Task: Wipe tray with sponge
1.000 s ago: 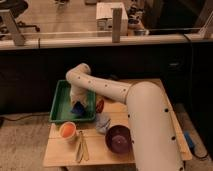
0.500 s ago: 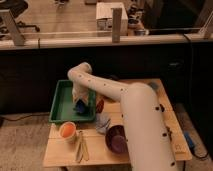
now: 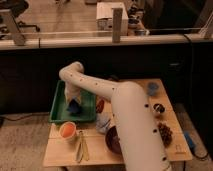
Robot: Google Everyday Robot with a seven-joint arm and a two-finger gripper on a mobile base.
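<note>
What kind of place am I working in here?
Likely an office or lab, not a home: a wooden table stands by a glass-and-post railing, with an office chair on the floor beyond. The gripper is inside the green tray.

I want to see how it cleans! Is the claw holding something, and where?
The claw is down in the green tray, gripping a blue sponge.

An office or lab floor, by the look: a glass partition (image 3: 65, 22) on metal posts (image 3: 117, 24); an office chair (image 3: 14, 8) and a white box (image 3: 107, 10) beyond; a wooden table (image 3: 60, 156) in front, the gripper (image 3: 74, 106) down in its green tray (image 3: 56, 109).
</note>
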